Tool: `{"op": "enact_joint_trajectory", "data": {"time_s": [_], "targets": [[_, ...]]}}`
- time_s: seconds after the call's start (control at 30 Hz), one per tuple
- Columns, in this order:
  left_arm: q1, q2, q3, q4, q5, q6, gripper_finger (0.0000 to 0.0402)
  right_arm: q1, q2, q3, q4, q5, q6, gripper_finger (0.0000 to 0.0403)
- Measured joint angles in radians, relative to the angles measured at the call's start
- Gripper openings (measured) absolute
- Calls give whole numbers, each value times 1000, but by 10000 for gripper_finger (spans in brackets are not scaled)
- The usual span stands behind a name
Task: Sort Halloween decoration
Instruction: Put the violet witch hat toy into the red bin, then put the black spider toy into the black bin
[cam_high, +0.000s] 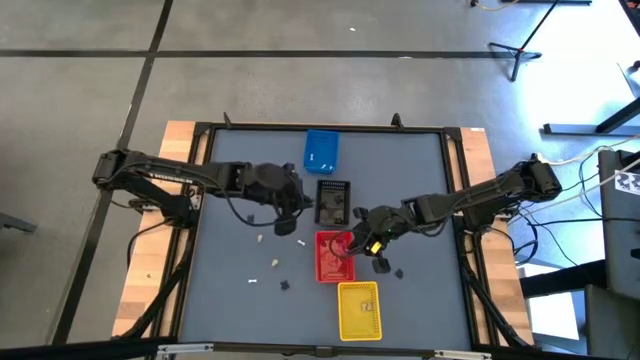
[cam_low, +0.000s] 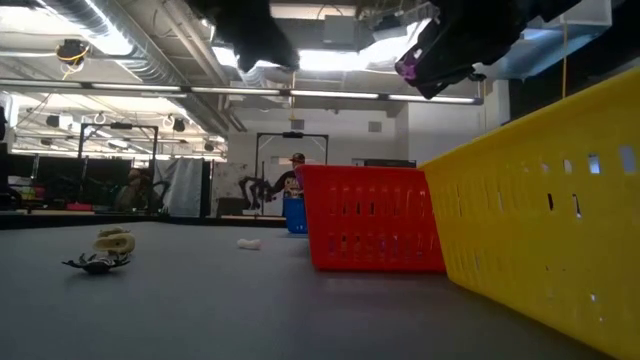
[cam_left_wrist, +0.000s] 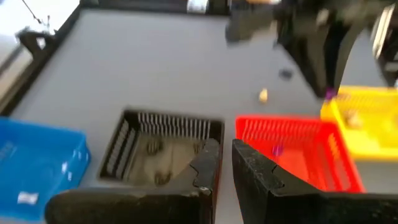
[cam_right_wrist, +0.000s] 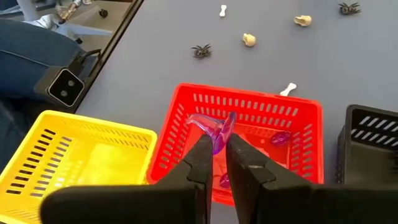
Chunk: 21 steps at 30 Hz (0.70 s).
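Purple piece (cam_right_wrist: 216, 132) in right tool (cam_right_wrist: 214, 151)

Four trays (cam_high: 321, 151) — blue, black, red, yellow — two arms (cam_high: 180, 176)
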<state>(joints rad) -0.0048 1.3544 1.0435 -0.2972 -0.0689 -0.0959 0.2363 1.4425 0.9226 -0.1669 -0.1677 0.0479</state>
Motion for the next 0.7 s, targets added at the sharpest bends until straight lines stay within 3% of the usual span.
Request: {"op": "enact_joint_trajectory", "data": {"time_s": [0.2, 0.47, 0.7], "targets": [[0, 0, 0, -94, 0, -1, 37, 0, 0, 0, 0, 0, 1, 50], [0, 0, 0, -108, 0, -1, 38, 0, 0, 0, 0, 0, 1, 128], [-1, 0, 0, -146, 0, -2, 92, -1, 0, 0, 0, 21, 2, 166]]}}
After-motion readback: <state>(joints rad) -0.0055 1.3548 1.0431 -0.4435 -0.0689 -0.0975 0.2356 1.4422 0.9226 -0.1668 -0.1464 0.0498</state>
